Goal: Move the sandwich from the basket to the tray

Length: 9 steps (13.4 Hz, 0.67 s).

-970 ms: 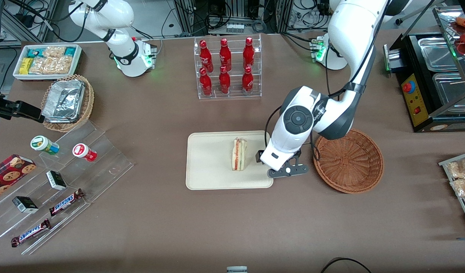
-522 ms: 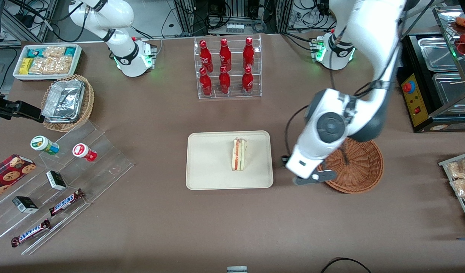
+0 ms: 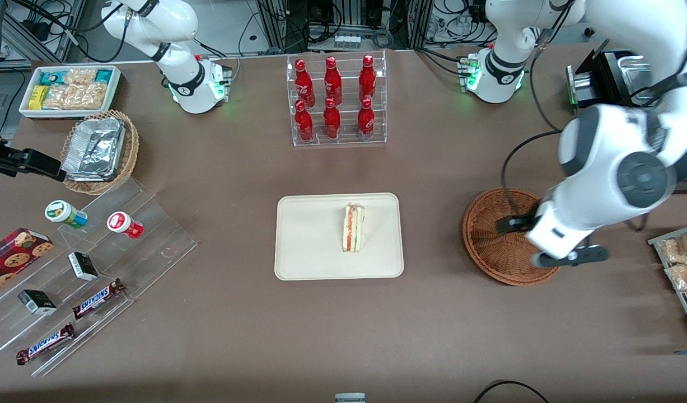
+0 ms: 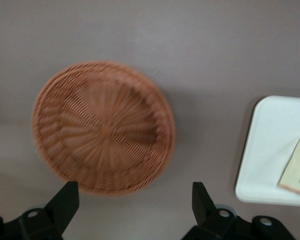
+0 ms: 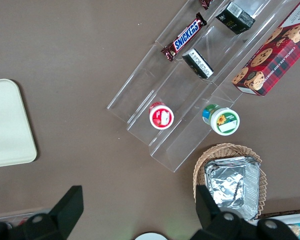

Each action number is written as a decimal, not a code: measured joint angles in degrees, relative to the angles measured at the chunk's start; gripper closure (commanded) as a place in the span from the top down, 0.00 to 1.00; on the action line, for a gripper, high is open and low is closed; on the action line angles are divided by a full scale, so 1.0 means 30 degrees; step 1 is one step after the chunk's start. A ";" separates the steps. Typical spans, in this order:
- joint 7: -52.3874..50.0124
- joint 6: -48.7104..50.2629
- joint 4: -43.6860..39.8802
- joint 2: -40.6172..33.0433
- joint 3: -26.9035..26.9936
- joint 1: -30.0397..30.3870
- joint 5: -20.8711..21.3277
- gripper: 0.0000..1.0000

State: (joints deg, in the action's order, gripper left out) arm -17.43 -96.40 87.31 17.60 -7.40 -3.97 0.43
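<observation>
- The gripper (image 4: 132,200), beside the tray (image 3: 309,263) a second ago, has been carried above the basket (image 3: 491,246), fingers apart and empty.
- The sandwich (image 3: 353,228) is left on the tray, inside its rim; placement is judged complete.
- Bare table is seen around the basket, giving room for retreat.

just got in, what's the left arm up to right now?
The sandwich lies on the tray, so the move looks done. The basket is empty. The left arm's claw is open, holds nothing, and hangs above the basket's edge toward the working arm's end of the table, well clear of the tray.
</observation>
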 measured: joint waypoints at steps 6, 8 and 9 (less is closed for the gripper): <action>0.2326 0.3780 -0.0033 -0.3224 -0.0999 0.2376 0.0022 1.00; 0.3073 0.4776 -0.0053 -0.4357 -0.0978 0.2838 0.0030 1.00; 0.3241 0.5361 -0.0055 -0.4924 -0.0909 0.2895 0.0061 1.00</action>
State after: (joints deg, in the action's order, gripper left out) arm -7.71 -80.32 87.15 2.83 -10.13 4.72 0.62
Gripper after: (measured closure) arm 0.000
